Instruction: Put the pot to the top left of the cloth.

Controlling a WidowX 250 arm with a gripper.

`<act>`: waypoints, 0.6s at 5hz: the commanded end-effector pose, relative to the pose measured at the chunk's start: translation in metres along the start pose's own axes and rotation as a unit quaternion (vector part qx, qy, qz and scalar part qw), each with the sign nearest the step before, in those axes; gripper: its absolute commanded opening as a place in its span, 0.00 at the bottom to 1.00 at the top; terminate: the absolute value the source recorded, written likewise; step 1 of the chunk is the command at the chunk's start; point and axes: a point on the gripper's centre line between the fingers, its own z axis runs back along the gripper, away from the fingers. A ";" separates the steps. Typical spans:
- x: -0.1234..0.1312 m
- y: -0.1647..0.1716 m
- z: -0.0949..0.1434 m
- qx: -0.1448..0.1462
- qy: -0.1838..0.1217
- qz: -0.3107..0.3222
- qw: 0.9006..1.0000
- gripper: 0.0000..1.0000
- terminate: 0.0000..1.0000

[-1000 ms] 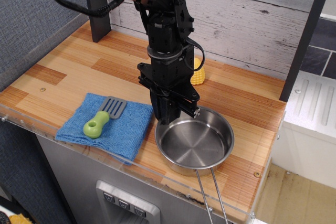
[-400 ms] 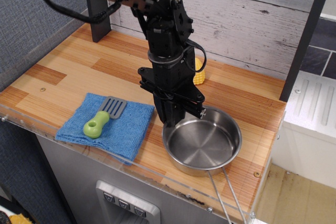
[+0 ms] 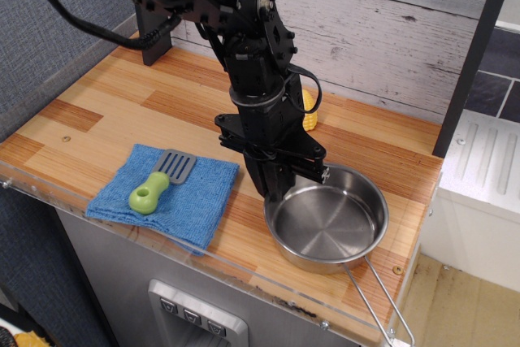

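Note:
The pot (image 3: pixel 331 232), a shallow shiny steel pan, is at the front right of the wooden counter, and its wire loop handle (image 3: pixel 383 300) sticks out past the front edge. My gripper (image 3: pixel 280 193) points down at the pot's left rim and is shut on it. The blue cloth (image 3: pixel 197 201) lies flat to the left of the pot near the front edge, with a small gap between them. A green-handled grey spatula (image 3: pixel 156 184) lies on the cloth.
A yellow corn cob (image 3: pixel 307 112) stands behind my arm near the plank back wall. A black post (image 3: pixel 154 38) stands at the back left corner. The wooden counter (image 3: pixel 97 111) ends in a clear front lip and a drop on the right.
My gripper and the pot have moved to the right, away from the cloth. The handle has swung further right. The cloth and spatula have not moved.

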 end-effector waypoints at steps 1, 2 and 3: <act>0.023 0.087 0.122 -0.017 -0.043 0.052 0.998 0.00 0.00; 0.027 0.099 0.160 -0.024 -0.055 0.066 0.996 0.00 0.00; 0.026 0.126 0.166 -0.026 -0.057 0.093 0.994 0.00 0.00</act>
